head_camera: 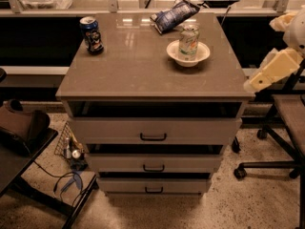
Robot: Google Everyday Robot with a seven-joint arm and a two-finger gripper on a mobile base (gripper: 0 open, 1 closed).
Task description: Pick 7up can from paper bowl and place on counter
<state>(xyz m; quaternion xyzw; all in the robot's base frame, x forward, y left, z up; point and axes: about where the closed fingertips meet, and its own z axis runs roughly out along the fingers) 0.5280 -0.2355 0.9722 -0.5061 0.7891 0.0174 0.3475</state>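
7up can [189, 41] in paper bowl [173, 53] on counter [138, 68]; tool [252, 83] seemingly right.

7up can [188, 42] upright in paper bowl [172, 51], tool [258, 82] apparently beside counter [138, 67].

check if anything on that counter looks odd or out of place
Only the 7up can looks odd: it stands upright inside the paper bowl rather than on the counter. Nothing is spilled or tipped. The gripper hangs off the counter's right side.

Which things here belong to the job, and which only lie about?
For the job: 7up can, standing in the paper bowl; counter; gripper, beyond the counter's right edge.
Lying about: dark blue can; blue snack bag.
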